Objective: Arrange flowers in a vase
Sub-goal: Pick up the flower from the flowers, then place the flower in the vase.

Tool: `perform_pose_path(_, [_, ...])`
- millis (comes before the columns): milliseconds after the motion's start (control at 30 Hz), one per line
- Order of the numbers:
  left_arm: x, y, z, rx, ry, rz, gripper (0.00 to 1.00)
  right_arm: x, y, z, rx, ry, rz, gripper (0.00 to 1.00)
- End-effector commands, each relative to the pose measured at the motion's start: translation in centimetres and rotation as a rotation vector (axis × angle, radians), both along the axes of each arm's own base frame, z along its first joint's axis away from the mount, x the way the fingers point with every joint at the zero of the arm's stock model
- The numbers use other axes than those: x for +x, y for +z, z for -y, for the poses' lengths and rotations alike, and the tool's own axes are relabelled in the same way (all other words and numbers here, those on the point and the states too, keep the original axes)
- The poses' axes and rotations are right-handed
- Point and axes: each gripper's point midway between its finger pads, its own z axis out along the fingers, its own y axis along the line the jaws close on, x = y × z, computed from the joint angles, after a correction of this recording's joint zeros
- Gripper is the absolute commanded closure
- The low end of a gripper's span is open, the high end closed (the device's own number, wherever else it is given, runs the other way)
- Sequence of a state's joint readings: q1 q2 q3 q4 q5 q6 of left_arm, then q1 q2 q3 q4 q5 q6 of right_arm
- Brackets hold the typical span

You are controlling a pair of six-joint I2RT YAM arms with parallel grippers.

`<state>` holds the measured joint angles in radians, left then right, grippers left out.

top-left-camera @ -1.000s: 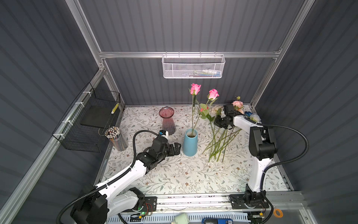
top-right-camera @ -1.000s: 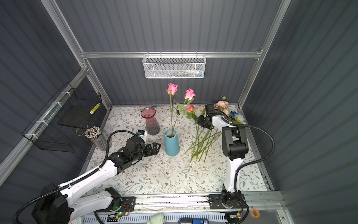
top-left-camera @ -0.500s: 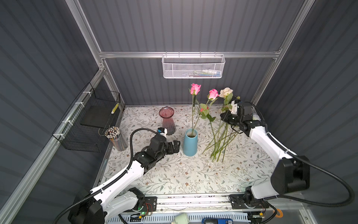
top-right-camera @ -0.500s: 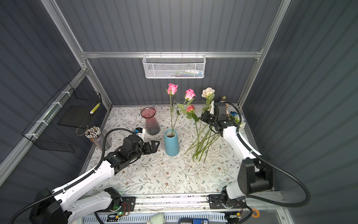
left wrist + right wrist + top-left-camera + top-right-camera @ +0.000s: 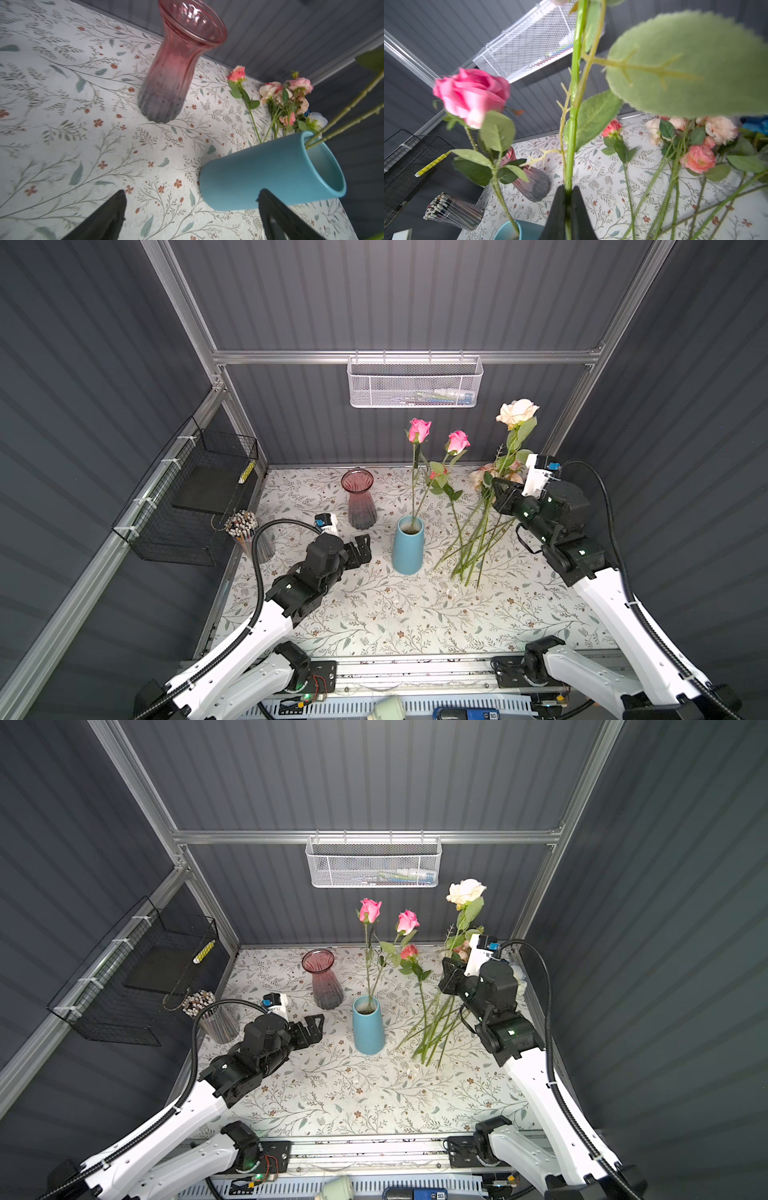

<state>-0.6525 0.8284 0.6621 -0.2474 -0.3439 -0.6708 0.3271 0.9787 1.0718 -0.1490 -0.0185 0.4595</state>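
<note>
While right jaws clench a cream rose point(image 5: 517, 412), left jaws gape beside the blue vase point(image 5: 408, 547).

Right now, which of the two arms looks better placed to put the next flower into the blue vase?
The right, probably. The right gripper is shut on the stem of the cream rose, holding it upright near the blue vase. The left gripper is open and empty, on the vase's other side.

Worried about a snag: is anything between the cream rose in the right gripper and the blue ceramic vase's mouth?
Yes: two pink roses already stand in the tall blue ceramic vase. The nearer one leans toward the cream rose clamped in the right gripper, its leaves above the mouth on that side. Nothing else visible.
</note>
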Motion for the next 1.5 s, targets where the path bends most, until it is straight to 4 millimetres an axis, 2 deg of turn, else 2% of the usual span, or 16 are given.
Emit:
perform_pose_path(0, [-1.0,-0.8,-3.8,0.018,0.158,0.008,0.01,-1.8,5.0,-0.2,-0.045,-0.006,0.144,0.95])
perform_pose_path(133, [-1.6,-1.1,-4.3,-0.011,0.171,0.007,0.01,-3.5,8.5,-1.7,-0.024,0.051,0.253,0.95])
perform_pose_path(200, [-1.5,-1.5,-4.3,-0.006,0.173,-0.004,0.01,-3.8,9.6,-2.6,-0.01,0.095,0.297,0.94])
perform_pose_path(400, [-0.9,-1.4,-3.1,-0.024,0.146,-0.014,0.01,-4.7,13.4,-5.8,0.044,0.212,0.389,0.94])
perform_pose_path(600, [-0.3,-1.7,-1.2,-0.033,0.085,-0.07,0.01,-4.5,17.0,-9.0,0.082,0.297,0.454,0.94])
perform_pose_path(733, [-0.5,-2.3,-0.3,-0.051,0.048,-0.097,0.01,-3.5,18.0,-11.2,0.083,0.33,0.472,0.93])
perform_pose_path(933, [-1.4,-2.7,3.1,-0.189,-0.117,-0.094,0.01,-1.5,17.7,-13.4,0.076,0.351,0.463,0.93])
perform_pose_path(1067, [-1.9,-3.2,4.7,-0.242,-0.195,-0.114,0.01,0.4,16.2,-14.5,0.036,0.341,0.436,0.93])
perform_pose_path(1200, [-2.0,-3.4,5.1,-0.247,-0.216,-0.126,0.01,1.8,14.7,-15.4,0.015,0.337,0.408,0.93])
perform_pose_path(1367, [-1.9,-3.1,5.4,-0.246,-0.229,-0.12,0.01,2.2,13.4,-15.9,0.001,0.346,0.393,0.93])
perform_pose_path(1467, [-1.8,-3.0,5.4,-0.238,-0.231,-0.118,0.01,2.2,12.0,-16.3,0.001,0.368,0.362,0.93])
